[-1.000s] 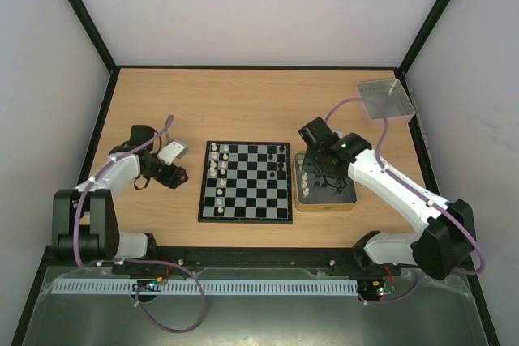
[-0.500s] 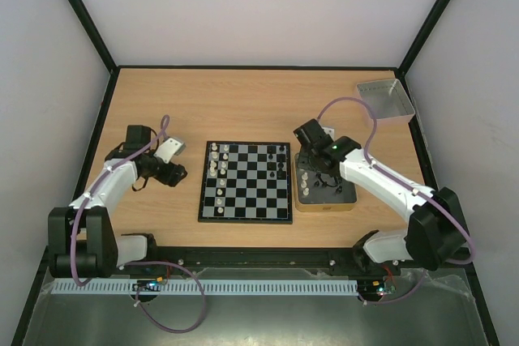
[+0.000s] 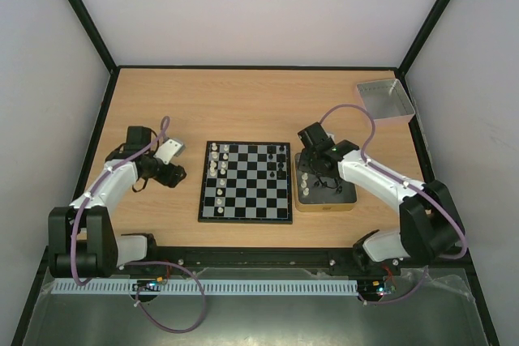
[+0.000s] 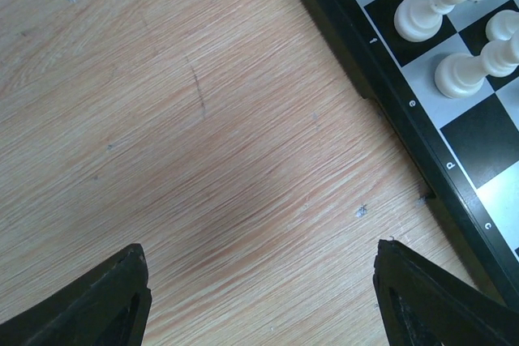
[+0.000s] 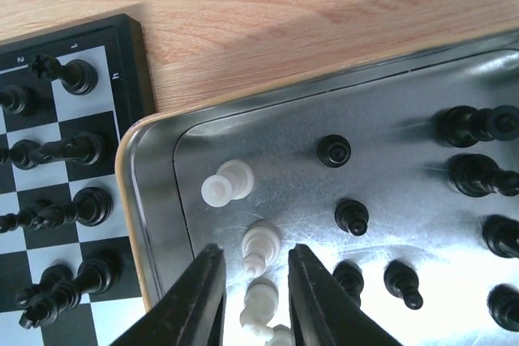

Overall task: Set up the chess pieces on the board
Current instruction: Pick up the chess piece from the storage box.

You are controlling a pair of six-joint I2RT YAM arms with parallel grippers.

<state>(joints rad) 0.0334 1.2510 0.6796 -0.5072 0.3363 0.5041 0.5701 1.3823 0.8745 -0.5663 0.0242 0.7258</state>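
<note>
The board (image 3: 246, 181) lies mid-table with white pieces (image 3: 216, 164) along its left side and black pieces (image 3: 280, 164) along its right. My right gripper (image 3: 315, 174) is above the gold-tan tin (image 3: 326, 204). In the right wrist view its jaws (image 5: 255, 250) stand narrowly open on either side of an upright white piece (image 5: 263, 239), with small gaps showing. More white pieces (image 5: 227, 185) and several black pieces (image 5: 478, 176) stand in the tin (image 5: 154, 200). My left gripper (image 4: 259, 250) is open and empty over bare wood left of the board (image 4: 478, 143).
A grey square tray (image 3: 386, 100) sits at the back right corner. Black pieces (image 5: 77, 74) fill the board's right-hand files close to the tin's edge. Dark frame walls bound the table.
My right gripper has moved down toward the tin, over the white pieces. My left arm shifted slightly a second ago and has held still since.
</note>
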